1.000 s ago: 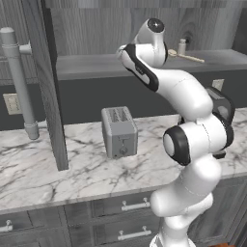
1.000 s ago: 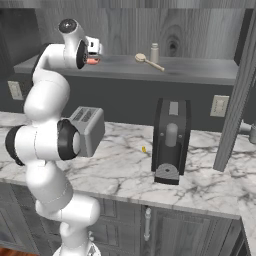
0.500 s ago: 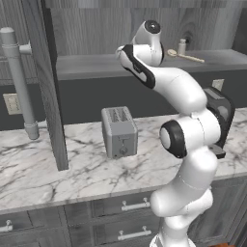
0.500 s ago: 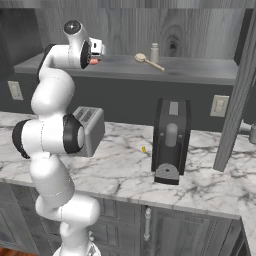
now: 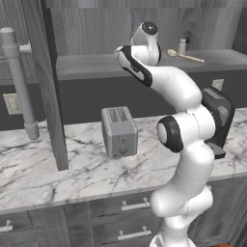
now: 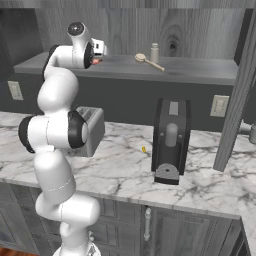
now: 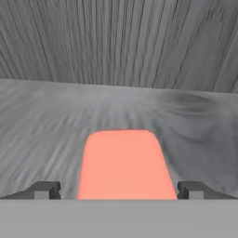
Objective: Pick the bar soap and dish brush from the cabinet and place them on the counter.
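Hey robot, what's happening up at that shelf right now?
Gripper open, fingertips either side of bar soap. Dish brush on cabinet shelf. Nothing blocking.

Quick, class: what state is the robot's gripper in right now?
Gripper: open, its fingertips either side of the bar soap on the cabinet shelf, holding nothing yet.

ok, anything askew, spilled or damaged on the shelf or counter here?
Nothing stands out. The bar soap lies flat on the cabinet shelf between the open gripper fingertips. The dish brush lies flat beside the upright bottle. The toaster stands upright on the counter.
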Robot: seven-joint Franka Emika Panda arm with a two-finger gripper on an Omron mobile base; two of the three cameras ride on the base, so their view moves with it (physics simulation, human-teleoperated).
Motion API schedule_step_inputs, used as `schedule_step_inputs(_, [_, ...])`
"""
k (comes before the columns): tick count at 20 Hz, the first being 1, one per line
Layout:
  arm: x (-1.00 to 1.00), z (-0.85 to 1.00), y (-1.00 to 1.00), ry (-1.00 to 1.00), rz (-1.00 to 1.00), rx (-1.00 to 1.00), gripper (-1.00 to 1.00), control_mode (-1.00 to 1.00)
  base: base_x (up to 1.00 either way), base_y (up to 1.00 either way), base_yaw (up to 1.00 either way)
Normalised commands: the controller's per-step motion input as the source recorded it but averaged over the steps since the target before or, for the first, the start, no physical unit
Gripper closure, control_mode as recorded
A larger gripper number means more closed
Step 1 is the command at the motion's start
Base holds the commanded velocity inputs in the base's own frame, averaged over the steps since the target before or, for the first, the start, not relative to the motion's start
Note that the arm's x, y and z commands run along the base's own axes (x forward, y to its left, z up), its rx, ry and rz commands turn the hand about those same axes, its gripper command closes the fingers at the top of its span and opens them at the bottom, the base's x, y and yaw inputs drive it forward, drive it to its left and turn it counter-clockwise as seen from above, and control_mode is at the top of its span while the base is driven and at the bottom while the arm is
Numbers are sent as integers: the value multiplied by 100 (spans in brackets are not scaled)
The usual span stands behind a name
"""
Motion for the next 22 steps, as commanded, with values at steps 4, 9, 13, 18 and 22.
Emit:
schedule_step_inputs(4, [24,-7,4,0,0,0,-100,-100,0,0,0])
schedule_step_inputs(9, [21,-8,4,1,0,0,-100,-100,0,0,0])
schedule_step_inputs(13, [22,-10,3,1,0,0,-100,-100,0,0,0])
schedule_step_inputs(18, [20,-11,4,2,0,0,100,-100,0,0,0])
schedule_step_inputs(22, [6,-2,1,1,0,0,100,-100,0,0,0])
